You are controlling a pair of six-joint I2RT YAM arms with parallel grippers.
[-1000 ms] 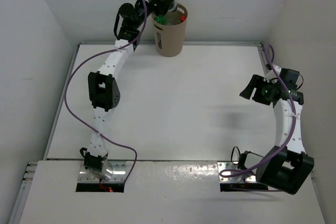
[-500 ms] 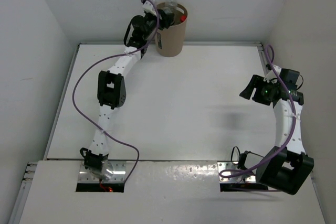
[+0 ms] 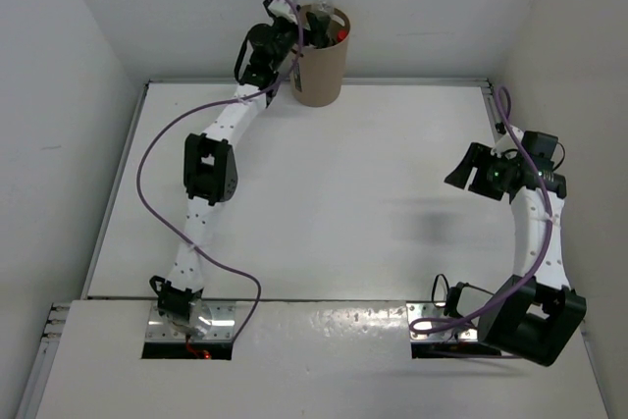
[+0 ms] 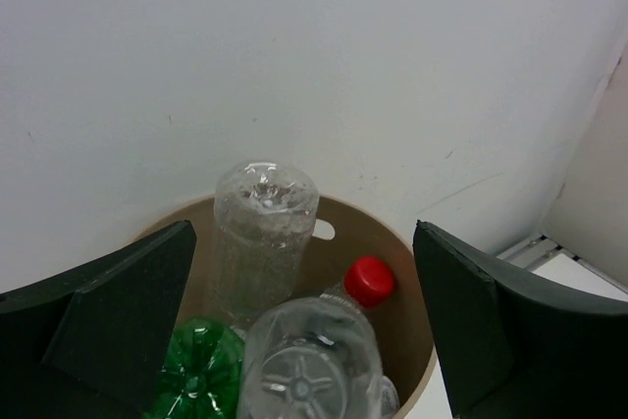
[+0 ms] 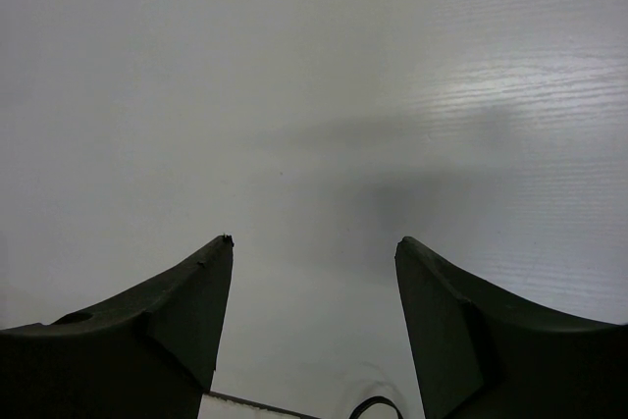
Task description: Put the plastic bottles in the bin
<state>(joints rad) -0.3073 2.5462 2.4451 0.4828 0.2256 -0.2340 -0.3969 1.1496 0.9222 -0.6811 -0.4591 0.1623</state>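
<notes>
Presently, the bin (image 3: 319,71), a tan, tapered round wastebasket with an oval handle cutout near its rim, stands at the far edge of the surface (image 3: 324,203), close to the back wall. Four bottles show inside it: a clear bottle (image 4: 265,233) standing base-up and rising above the rim, a red-capped bottle (image 4: 370,280) beside it, a green bottle (image 4: 201,380) lower left, and a second clear bottle (image 4: 309,370) nearest the camera. The left hand (image 4: 302,235) hangs over the bin's mouth, fingers spread wide, gripping nothing. The right hand (image 5: 315,240) hovers over the surface, well apart from the bin, fingers apart and empty.
</notes>
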